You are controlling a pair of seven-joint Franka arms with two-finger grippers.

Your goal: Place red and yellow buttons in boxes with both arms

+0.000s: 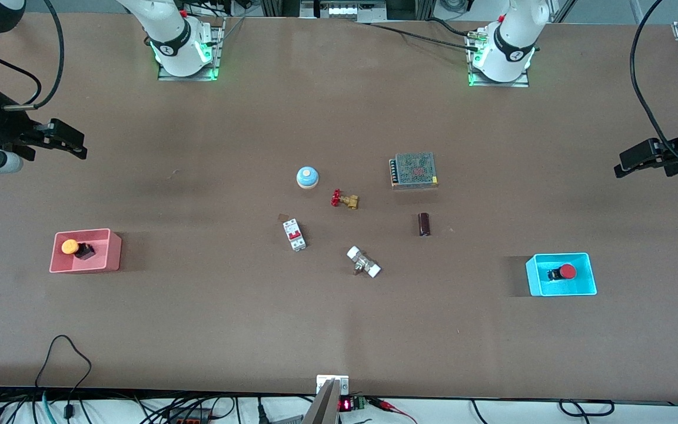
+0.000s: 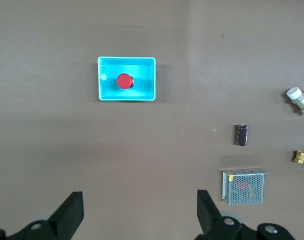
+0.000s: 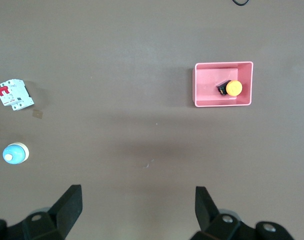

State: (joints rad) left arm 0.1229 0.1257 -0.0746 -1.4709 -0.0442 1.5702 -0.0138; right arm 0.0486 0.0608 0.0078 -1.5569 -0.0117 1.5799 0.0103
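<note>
The orange-yellow capped push button (image 1: 70, 247) lies tipped inside the pink-red plastic bin (image 1: 112, 250) toward the right arm's end of the table; the red capped push button (image 1: 567, 271) lies in the cyan plastic bin (image 1: 589, 274) toward the left arm's end. The left gripper (image 2: 140, 212) and right gripper (image 3: 138, 207) both hang over bare brown tabletop (image 1: 227, 324), fingers spread apart, holding nothing

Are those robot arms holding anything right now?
No. The left gripper and right gripper are open and empty; both buttons lie in their boxes.
</note>
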